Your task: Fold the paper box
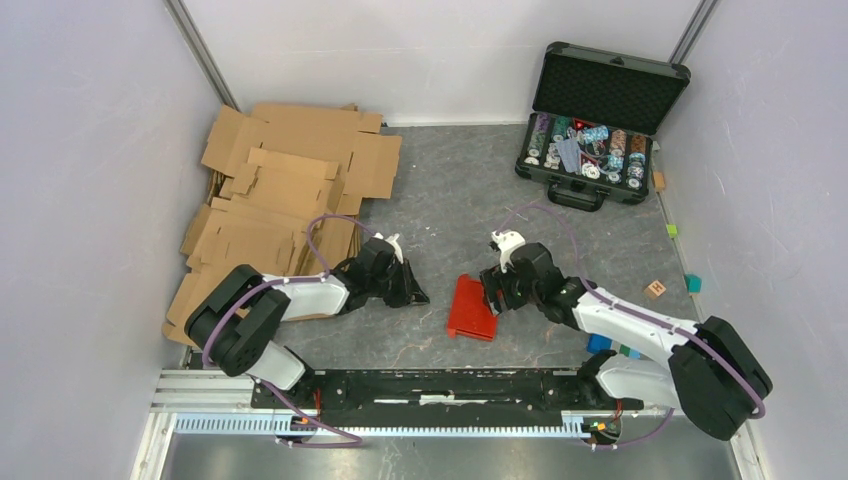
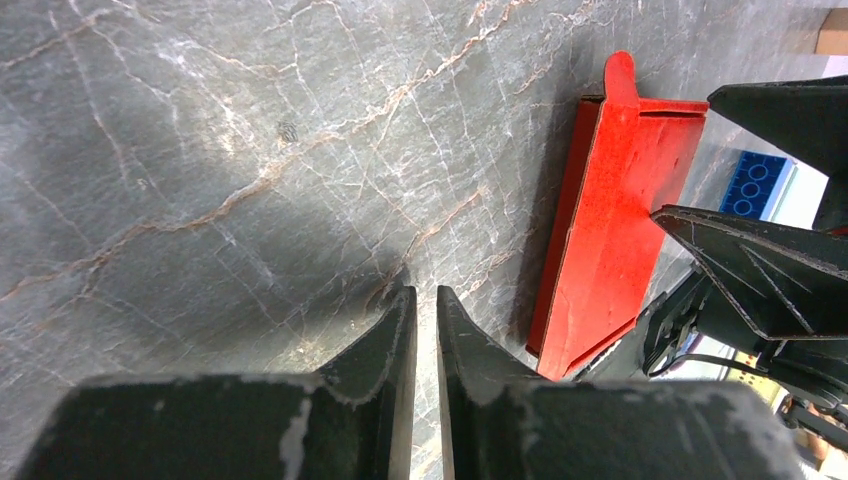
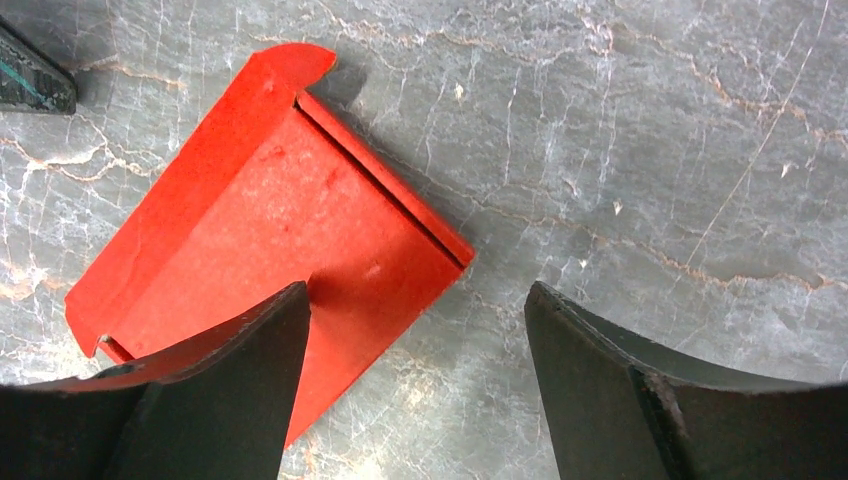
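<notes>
The paper box (image 1: 472,308) is a bright red, flattened creased piece lying on the grey marbled table between the two arms. In the right wrist view the paper box (image 3: 290,225) shows one raised fold and a rounded tab at its far corner. My right gripper (image 1: 493,298) hovers open over the box's right edge; the right gripper (image 3: 418,290) has one finger above the red sheet and the other above bare table, holding nothing. My left gripper (image 1: 418,297) rests to the left of the box, apart from it. The left gripper (image 2: 425,292) is shut to a thin slit and empty, with the paper box (image 2: 615,210) to its right.
A pile of brown cardboard sheets (image 1: 290,200) fills the back left. An open black case of poker chips (image 1: 590,130) stands at the back right. Small blocks lie on the right: blue (image 1: 600,343), wooden (image 1: 655,289), teal (image 1: 693,283).
</notes>
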Tool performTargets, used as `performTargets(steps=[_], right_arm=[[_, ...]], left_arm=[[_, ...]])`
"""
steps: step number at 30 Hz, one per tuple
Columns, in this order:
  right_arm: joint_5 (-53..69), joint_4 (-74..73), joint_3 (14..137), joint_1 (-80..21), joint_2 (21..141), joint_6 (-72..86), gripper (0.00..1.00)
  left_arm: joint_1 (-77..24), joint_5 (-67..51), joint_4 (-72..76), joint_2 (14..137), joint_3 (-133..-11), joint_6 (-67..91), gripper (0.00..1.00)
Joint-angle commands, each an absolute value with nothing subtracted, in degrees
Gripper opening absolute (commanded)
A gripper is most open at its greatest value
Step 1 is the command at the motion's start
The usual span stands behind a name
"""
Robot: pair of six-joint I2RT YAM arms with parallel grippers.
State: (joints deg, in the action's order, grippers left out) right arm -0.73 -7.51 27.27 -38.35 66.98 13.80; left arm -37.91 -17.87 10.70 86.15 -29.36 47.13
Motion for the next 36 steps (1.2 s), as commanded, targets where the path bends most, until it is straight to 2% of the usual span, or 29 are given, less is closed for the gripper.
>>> performTargets(steps=[1, 4, 6, 9, 14, 20, 24, 29, 36], right_arm=[[-2.18, -8.12, 24.06, -38.14, 63.24, 14.41, 0.82], [-0.38, -7.38, 23.06, -37.98, 61.56, 14.84, 0.74], [-0.18, -7.25, 22.64, -37.69, 61.06, 15.23, 0.65], [3.66, -5.88, 21.51, -37.27, 60.0, 16.55, 0.47], [7.03, -4.6, 20.19, -37.0, 60.2, 19.21, 0.27], [6.88, -2.72, 16.22, -36.95, 59.44, 21.23, 0.26], [8.26, 0.35, 14.86, -36.89, 60.8, 22.27, 0.22], [8.48, 8.67, 12.86, -35.41, 63.29, 24.67, 0.1], [14.32, 20.92, 11.8, -32.17, 70.55, 29.05, 0.07]], left_arm=[[-38.58, -16.97, 10.9, 86.66, -31.61, 45.1, 0.19], [-38.84, -16.88, 10.88, 86.91, -31.7, 45.09, 0.19], [-39.01, -16.92, 10.85, 86.84, -31.8, 45.09, 0.19], [-39.3, -16.88, 10.85, 86.93, -31.79, 45.09, 0.19], [-39.64, -16.92, 10.9, 86.87, -31.94, 45.16, 0.19], [-40.03, -16.96, 10.9, 86.86, -32.01, 45.17, 0.19], [-40.08, -16.97, 11.02, 86.64, -31.78, 45.38, 0.19], [-40.09, -15.54, 14.87, 83.76, -28.1, 48.44, 0.18], [-40.1, -15.12, 16.95, 83.2, -25.49, 50.54, 0.18]])
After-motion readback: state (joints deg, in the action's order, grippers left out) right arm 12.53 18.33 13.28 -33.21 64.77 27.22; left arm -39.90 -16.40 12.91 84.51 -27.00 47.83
